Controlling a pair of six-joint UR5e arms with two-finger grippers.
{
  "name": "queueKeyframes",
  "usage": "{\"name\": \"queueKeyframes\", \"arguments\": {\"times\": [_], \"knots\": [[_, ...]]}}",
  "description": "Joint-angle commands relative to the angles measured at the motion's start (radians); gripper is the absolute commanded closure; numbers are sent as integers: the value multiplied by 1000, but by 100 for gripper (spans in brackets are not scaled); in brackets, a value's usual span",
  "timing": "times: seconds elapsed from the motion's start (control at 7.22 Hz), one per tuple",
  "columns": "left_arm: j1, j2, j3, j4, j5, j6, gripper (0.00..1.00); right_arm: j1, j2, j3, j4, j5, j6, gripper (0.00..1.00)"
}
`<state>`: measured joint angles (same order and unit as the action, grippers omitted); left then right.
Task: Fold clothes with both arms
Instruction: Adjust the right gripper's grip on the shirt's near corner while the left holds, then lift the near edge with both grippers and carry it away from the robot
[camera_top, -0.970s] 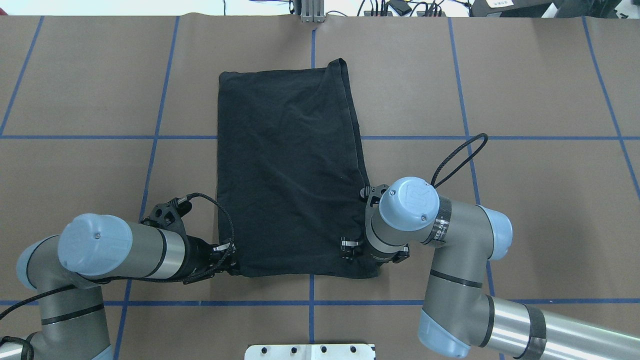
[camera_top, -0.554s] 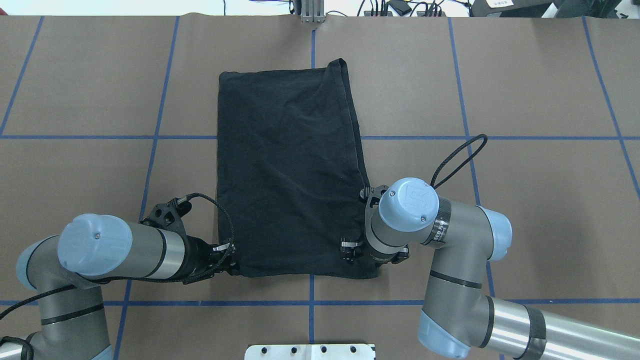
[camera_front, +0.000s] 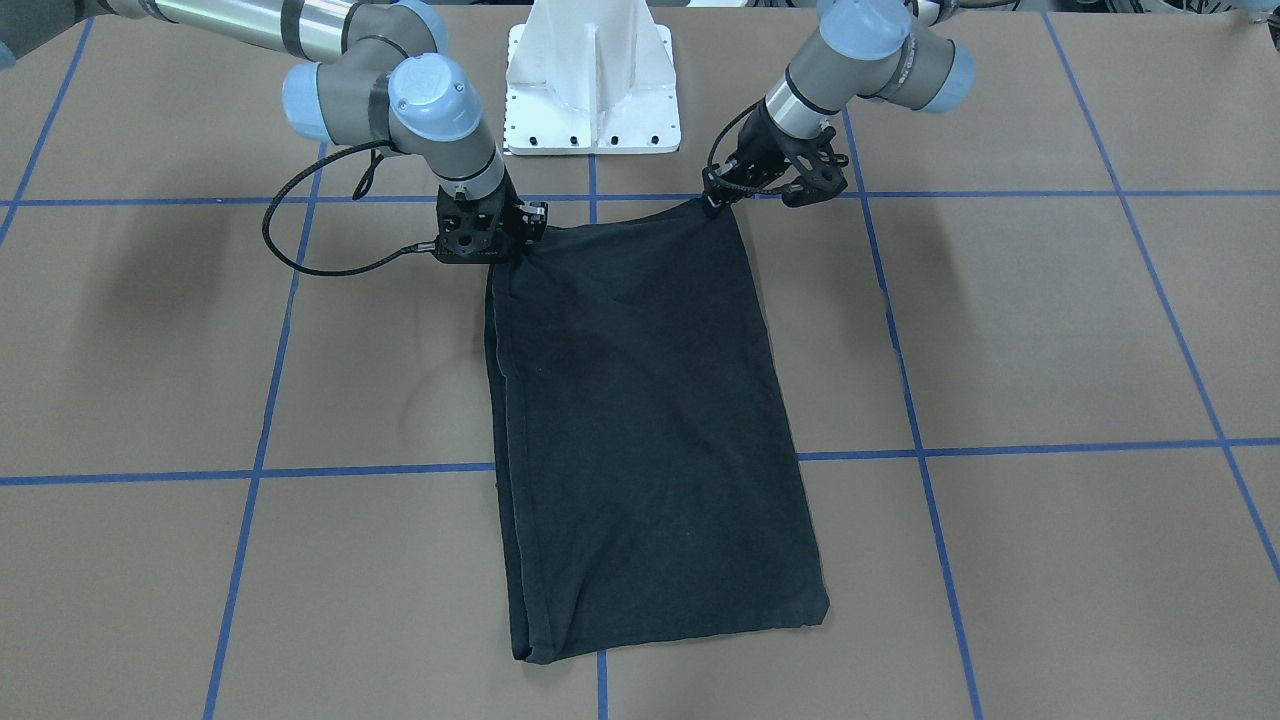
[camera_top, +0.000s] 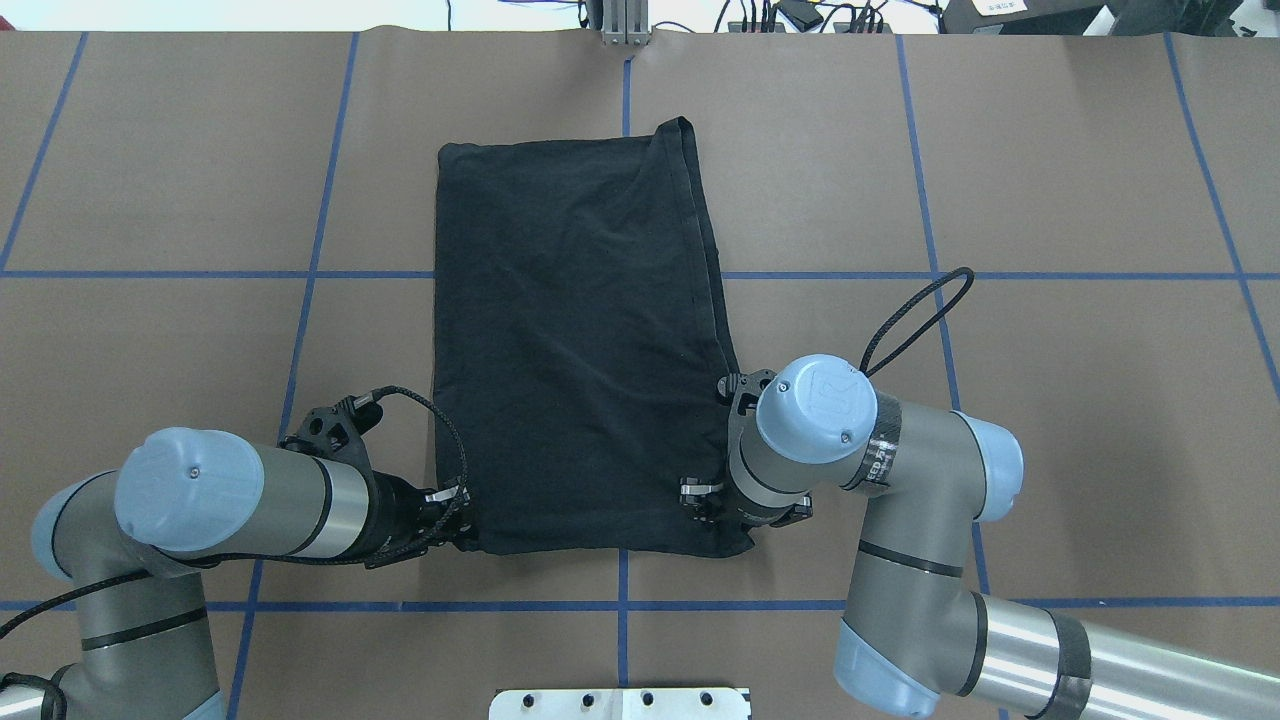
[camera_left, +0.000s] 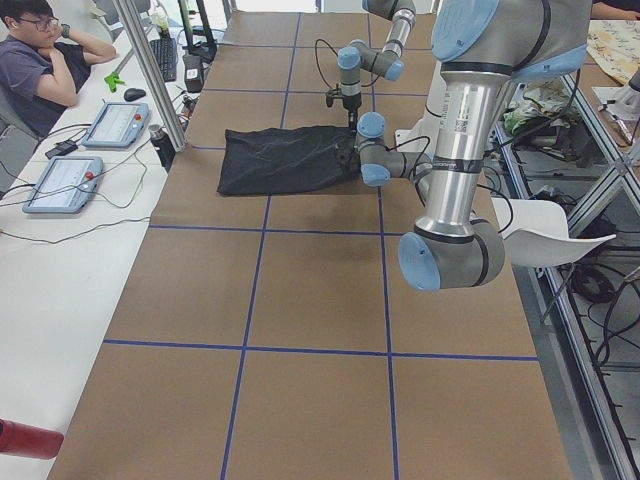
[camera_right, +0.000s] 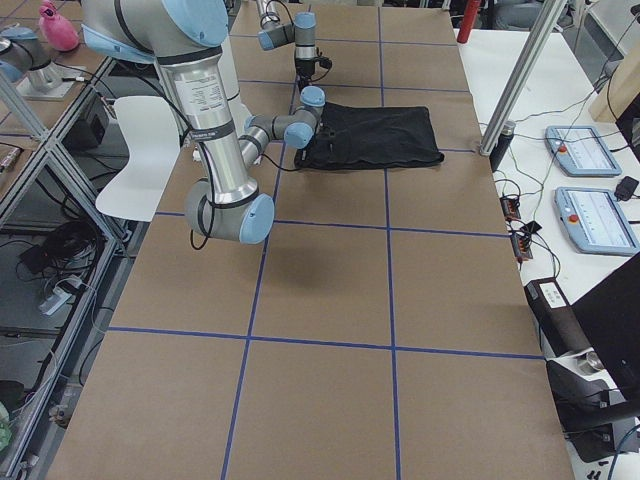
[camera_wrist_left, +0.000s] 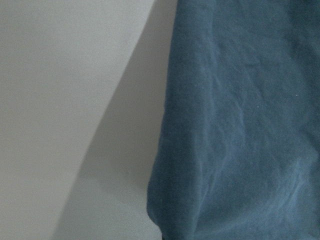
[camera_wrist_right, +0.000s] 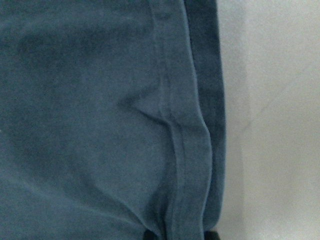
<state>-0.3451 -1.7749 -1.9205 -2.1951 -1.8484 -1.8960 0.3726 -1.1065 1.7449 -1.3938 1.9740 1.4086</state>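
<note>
Front-facing: the left claw (camera_front: 714, 200) pinches one corner of the black T-shirt (camera_front: 640, 420), and the right claw (camera_front: 508, 250) is closing on the other. The shirt lies flat on the worktop (camera_front: 1000, 350), stretching away from both. Overhead: its hem (camera_top: 610, 548) spans between the claws. Wrist cameras: cloth directly ahead.

Bright, even light, soft shadows; in both wrist views the T-shirt (camera_wrist_left: 240, 120) looks blurred and bluish.
</note>
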Motion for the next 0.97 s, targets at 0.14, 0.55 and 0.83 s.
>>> {"name": "queueKeyframes", "arguments": {"times": [0.14,0.55,0.83], "knots": [[-2,0,-2,0,0,0,100,2,14,-1,-1,0,27,100],[-11,17,-32,2,-2,0,100,14,13,25,1,25,43,100],[-9,37,-76,21,-6,2,100,19,-57,132,-1,135,46,100]]}}
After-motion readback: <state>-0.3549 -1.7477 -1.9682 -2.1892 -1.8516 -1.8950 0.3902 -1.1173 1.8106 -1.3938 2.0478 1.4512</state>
